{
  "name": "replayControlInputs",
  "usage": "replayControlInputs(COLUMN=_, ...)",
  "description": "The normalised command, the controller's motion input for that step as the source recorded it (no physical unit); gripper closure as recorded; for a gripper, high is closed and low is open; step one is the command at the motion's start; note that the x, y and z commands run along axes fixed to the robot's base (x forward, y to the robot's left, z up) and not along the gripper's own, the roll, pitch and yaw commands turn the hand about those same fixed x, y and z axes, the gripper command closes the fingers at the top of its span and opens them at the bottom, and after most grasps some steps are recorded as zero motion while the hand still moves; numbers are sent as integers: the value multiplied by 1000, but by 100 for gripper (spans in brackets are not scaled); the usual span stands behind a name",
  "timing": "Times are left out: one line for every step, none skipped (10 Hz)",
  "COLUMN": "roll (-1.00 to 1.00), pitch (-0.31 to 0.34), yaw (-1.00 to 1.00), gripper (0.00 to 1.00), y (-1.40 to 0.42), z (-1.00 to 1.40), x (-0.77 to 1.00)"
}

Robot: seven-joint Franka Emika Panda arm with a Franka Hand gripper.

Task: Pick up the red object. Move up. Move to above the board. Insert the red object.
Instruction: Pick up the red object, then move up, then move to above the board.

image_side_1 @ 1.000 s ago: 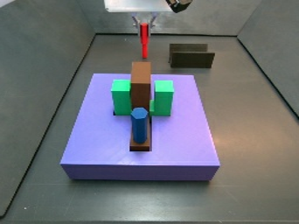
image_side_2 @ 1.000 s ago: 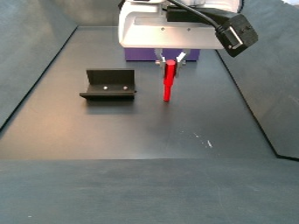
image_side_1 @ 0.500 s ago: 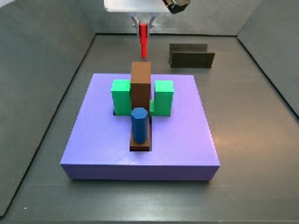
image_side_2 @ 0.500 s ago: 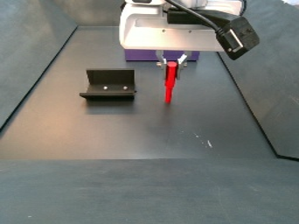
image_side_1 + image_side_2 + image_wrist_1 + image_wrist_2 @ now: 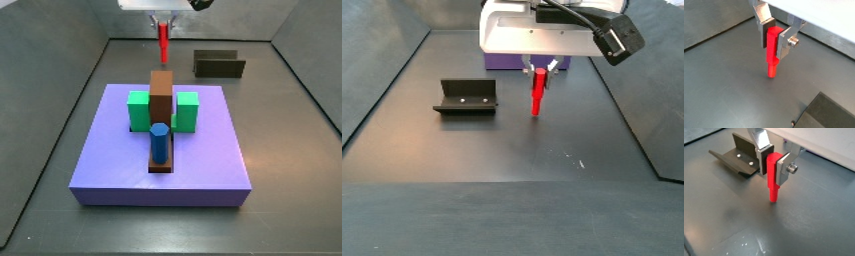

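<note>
The gripper (image 5: 775, 36) is shut on the upper end of the red object (image 5: 772, 56), a slim red peg that hangs upright with its tip just over the dark floor. Both wrist views show the silver fingers (image 5: 766, 152) clamping the red object (image 5: 773, 178). In a side view the gripper (image 5: 164, 22) and the red object (image 5: 164, 44) are beyond the far edge of the board (image 5: 201, 160), which bears a brown block (image 5: 162, 92), green blocks (image 5: 139, 111) and a blue peg (image 5: 159, 143). From the opposite side, the gripper (image 5: 540, 68) holds the red object (image 5: 537, 92).
The fixture (image 5: 466, 97), a dark L-shaped bracket, stands on the floor beside the gripper; it also shows in a side view (image 5: 218, 64) and a wrist view (image 5: 741, 159). Grey walls enclose the floor.
The gripper has moved slightly with the red object in it. The board and the fixture have not moved.
</note>
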Motion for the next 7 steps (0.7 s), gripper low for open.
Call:
replayControlInputs(roll=0, pitch=0, yaw=0, gripper=100, y=0, z=0, x=0)
replayControlInputs(roll=0, pitch=0, yaw=0, gripper=100, y=0, z=833, x=0)
replayControlInputs(roll=-4, pitch=15, yaw=-49, gripper=100, y=8, z=836, x=-61)
replayControlInputs(roll=3, pitch=29, yaw=-52, gripper=100, y=9, z=696, x=-86)
replayControlInputs(roll=30, pitch=3, yaw=-26, gripper=100, y=8, z=278, x=-36)
replayControlInputs(roll=0, pitch=0, yaw=0, gripper=100, y=0, z=1400, x=0)
replayControlInputs(roll=-6, pitch=35, yaw=2, gripper=100, y=-3, z=1400, x=-24)
